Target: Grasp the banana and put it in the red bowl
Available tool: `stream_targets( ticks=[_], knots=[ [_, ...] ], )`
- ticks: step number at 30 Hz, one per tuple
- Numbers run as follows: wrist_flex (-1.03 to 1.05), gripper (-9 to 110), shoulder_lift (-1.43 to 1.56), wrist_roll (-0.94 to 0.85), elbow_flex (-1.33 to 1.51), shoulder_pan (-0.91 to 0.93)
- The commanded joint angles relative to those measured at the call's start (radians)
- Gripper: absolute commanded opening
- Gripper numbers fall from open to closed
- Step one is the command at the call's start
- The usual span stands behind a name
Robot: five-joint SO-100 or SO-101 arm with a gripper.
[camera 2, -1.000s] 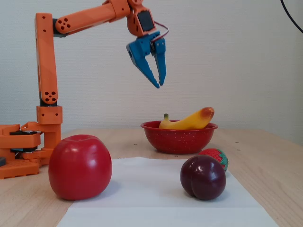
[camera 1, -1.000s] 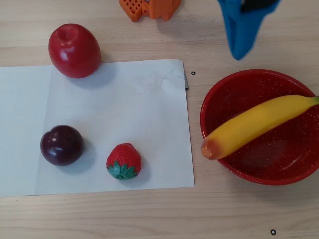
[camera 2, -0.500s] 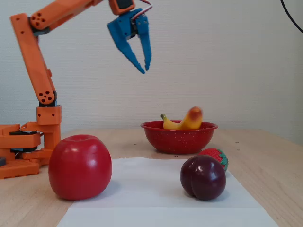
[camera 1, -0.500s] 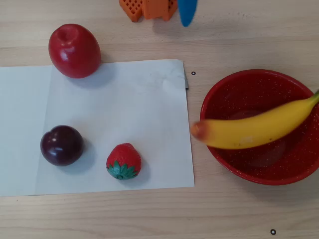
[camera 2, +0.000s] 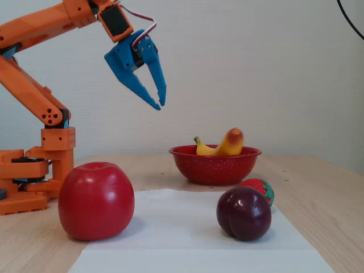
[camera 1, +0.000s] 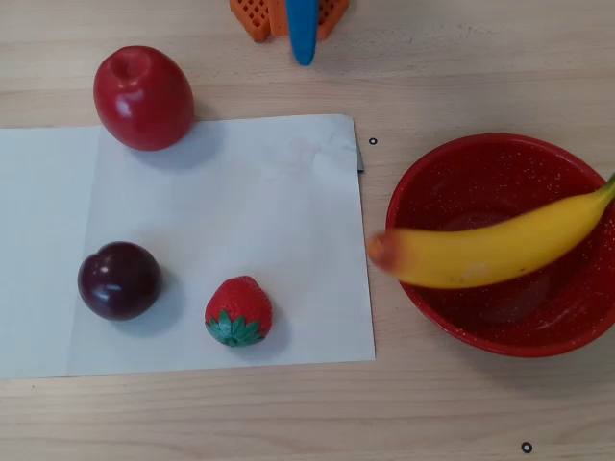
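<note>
Banana [camera 1: 490, 252] lay across bowl [camera 1: 423, 192], too long to sit flat; gripper [camera 2: 158, 103] hung high, fingertips nearly together, empty.

In the overhead view we are seeing the banana [camera 1: 490, 252] running off the frame at three o'clock, its stem end cut away, and its body covering part of the red bowl [camera 1: 452, 173]. Of the arm, only a blue tip and orange base are showing at twelve o'clock. In the fixed view the plum [camera 2: 243, 213] is hiding most of the strawberry [camera 2: 262, 189], and the bowl wall is masking the banana's underside.
</note>
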Motion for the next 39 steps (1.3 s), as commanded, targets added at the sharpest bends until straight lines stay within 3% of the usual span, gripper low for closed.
stream_targets(
  ticks=[1, 25, 33, 39],
  knots=[
    [-0.095, 0, 0.106, -0.012, 0.041, -0.02],
    [-0.822, 0, 0.69, 0.018, 1.0, -0.069],
    [-0.824, 0, 0.833, 0.031, 1.233, -0.075],
    [-0.566, 0, 0.89, 0.003, 1.233, -0.091]
  ],
)
